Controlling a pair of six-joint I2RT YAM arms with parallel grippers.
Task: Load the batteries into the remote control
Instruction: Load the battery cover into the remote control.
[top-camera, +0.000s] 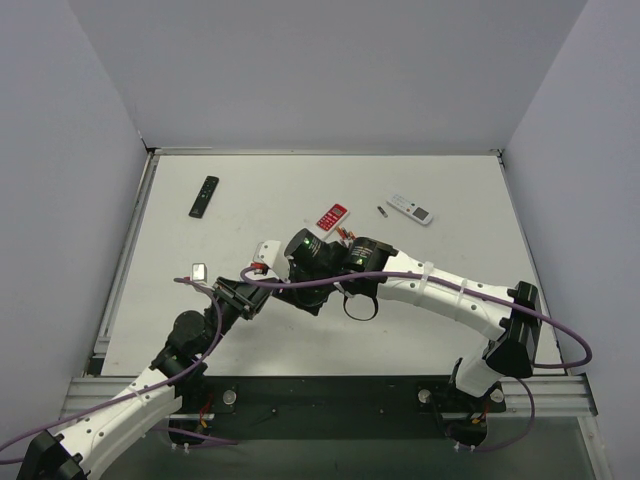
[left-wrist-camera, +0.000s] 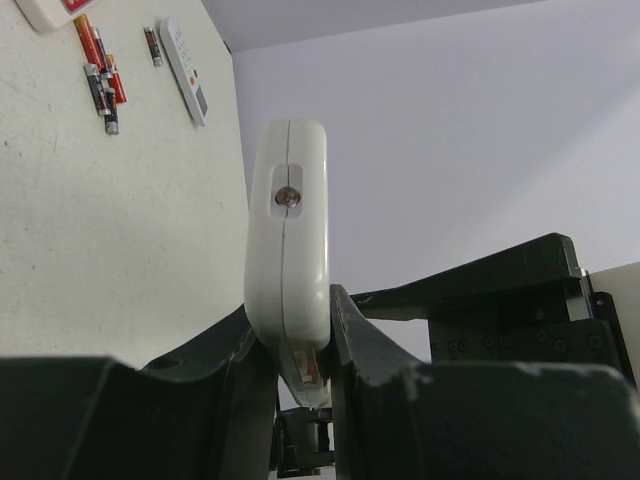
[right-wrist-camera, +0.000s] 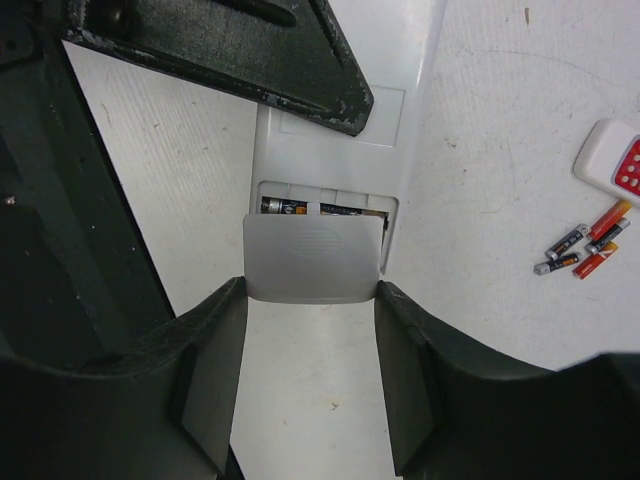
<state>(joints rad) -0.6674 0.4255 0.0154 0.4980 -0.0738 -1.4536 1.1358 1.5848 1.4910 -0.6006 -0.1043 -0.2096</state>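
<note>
My L gripper (left-wrist-camera: 298, 335) is pressed together on the remote control (left-wrist-camera: 288, 230), pinching it by one side so it stands edge-on out of the jaws. L wrist cam shows only the narrow top end w/ a small coppery bulb in a slot, and no compartment.

R wrist cam gives the other side: plain white back w/ the bay open and one battery (right-wrist-camera: 300, 208) lying crosswise inside. My R gripper (right-wrist-camera: 312, 300) is partly spread, w/ pads at both lower corners of the battery cover (right-wrist-camera: 312, 255). It looks pinched. The cover overlaps the bay's lower edge and isn't seated. A dark finger (right-wrist-camera: 260, 70) from the L side crosses the remote's upper back.

The same cam has the loose batteries (right-wrist-camera: 578, 250) in a small cluster on the table (top-camera: 250, 180), near the red-and-white remote (right-wrist-camera: 615, 160).

Only the top cam shows the layout. Both grippers meet mid-table w/ the remote between them, and it's lifted. A single battery (top-camera: 382, 211) lies apart from the cluster, just beside a second white remote (top-camera: 410, 209). The black remote (top-camera: 204, 196) is well off to the far L.
</note>
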